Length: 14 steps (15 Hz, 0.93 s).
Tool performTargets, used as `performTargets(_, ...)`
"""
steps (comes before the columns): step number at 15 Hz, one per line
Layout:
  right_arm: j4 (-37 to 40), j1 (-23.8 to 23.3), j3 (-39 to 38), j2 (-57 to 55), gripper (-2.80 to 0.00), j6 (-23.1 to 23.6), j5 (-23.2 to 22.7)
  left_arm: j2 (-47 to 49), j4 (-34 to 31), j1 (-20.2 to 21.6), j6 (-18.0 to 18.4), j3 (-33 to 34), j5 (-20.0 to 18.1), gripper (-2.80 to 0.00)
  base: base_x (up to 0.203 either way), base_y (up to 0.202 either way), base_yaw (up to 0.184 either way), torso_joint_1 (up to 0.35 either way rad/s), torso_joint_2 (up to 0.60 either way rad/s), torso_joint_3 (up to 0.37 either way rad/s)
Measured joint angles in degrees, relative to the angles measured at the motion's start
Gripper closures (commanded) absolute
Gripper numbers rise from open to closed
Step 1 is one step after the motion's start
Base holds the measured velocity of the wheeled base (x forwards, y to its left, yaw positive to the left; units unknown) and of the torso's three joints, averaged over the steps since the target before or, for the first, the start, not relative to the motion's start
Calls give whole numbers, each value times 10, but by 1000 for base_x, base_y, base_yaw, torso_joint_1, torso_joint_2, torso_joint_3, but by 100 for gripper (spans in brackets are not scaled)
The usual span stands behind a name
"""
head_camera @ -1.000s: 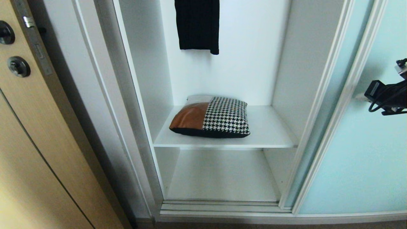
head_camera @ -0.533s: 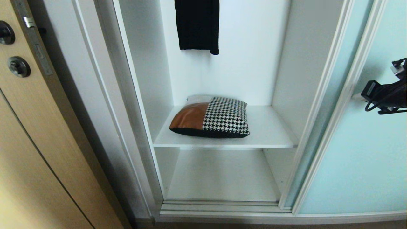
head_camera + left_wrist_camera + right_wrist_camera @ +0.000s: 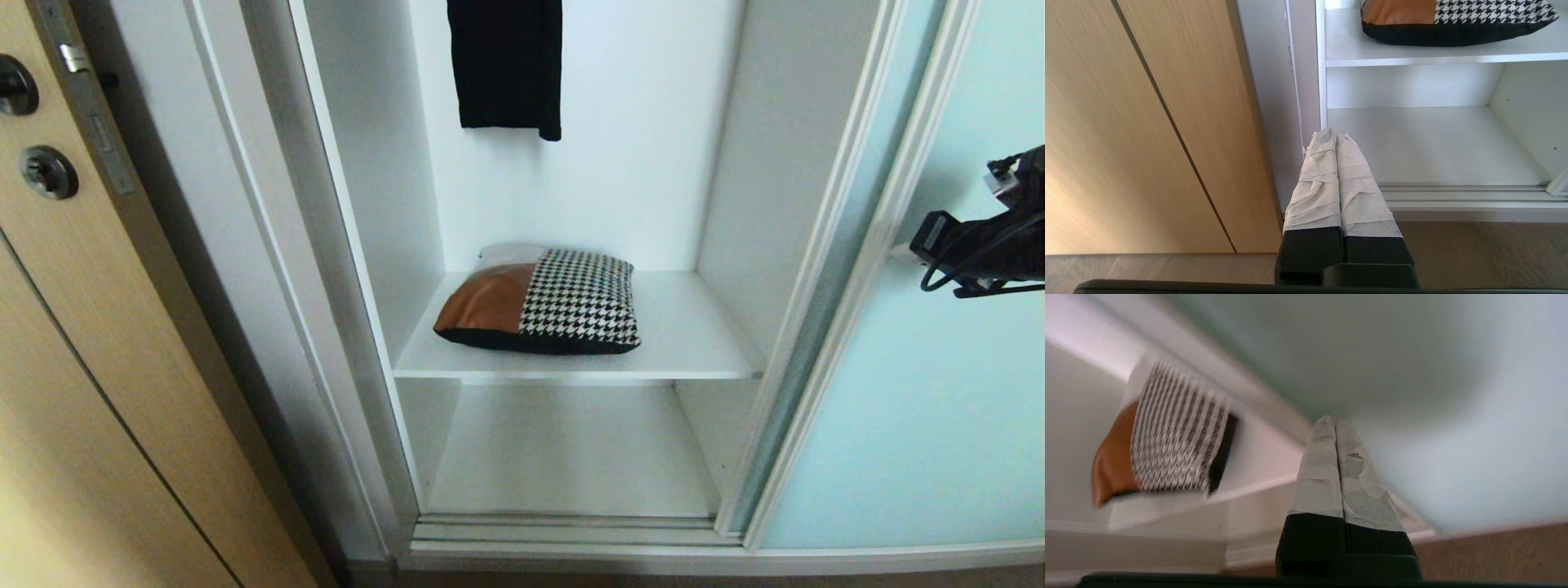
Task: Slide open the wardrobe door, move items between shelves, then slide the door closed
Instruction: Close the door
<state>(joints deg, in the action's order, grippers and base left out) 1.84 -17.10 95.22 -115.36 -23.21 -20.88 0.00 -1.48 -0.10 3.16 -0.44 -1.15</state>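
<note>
The sliding wardrobe door [image 3: 939, 408], frosted aqua glass in a pale metal frame, stands at the right and leaves the wardrobe open. The cushion [image 3: 543, 302], tan leather and houndstooth, lies on the upper of two white shelves [image 3: 694, 343]; the lower shelf [image 3: 571, 449] is bare. My right gripper [image 3: 904, 255] is shut and empty, its taped tips against the glass near the door's frame. In the right wrist view the gripper [image 3: 1334, 421] points at the door [image 3: 1453, 396], the cushion [image 3: 1167, 445] off to one side. My left gripper [image 3: 1335, 134] is shut and empty, low by the wardrobe's left post.
A black garment [image 3: 506, 65] hangs above the cushion. A tan wood-grain door [image 3: 82, 367] with dark round hardware [image 3: 49, 171] stands at the left. The floor track [image 3: 571, 531] runs along the wardrobe's foot, with wood floor [image 3: 1474, 253] in front.
My right gripper has moved left across the glass, and the door's edge has slid a little left with it. The cushion and left arm have not moved.
</note>
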Motion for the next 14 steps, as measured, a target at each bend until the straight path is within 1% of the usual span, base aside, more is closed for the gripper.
performTargets(2,4,20,-18,15,0,1,-7,0,0,0,0,0,0,0,0,0,0,0,0,0)
performTargets(5,3,54,-55,49,0,4,-6,0,0,0,0,0,0,0,0,0,0,0,0,0)
performTargets(9,2,114,-100,96,0,5,-3,0,0,0,0,0,0,0,0,0,0,0,0,0)
performTargets(12,2,130,-148,154,0,7,2,0,0,0,0,0,0,0,0,0,0,0,0,0)
performTargets(14,-3,132,-180,198,0,21,3,0,0,0,0,0,0,0,0,0,0,0,0,0)
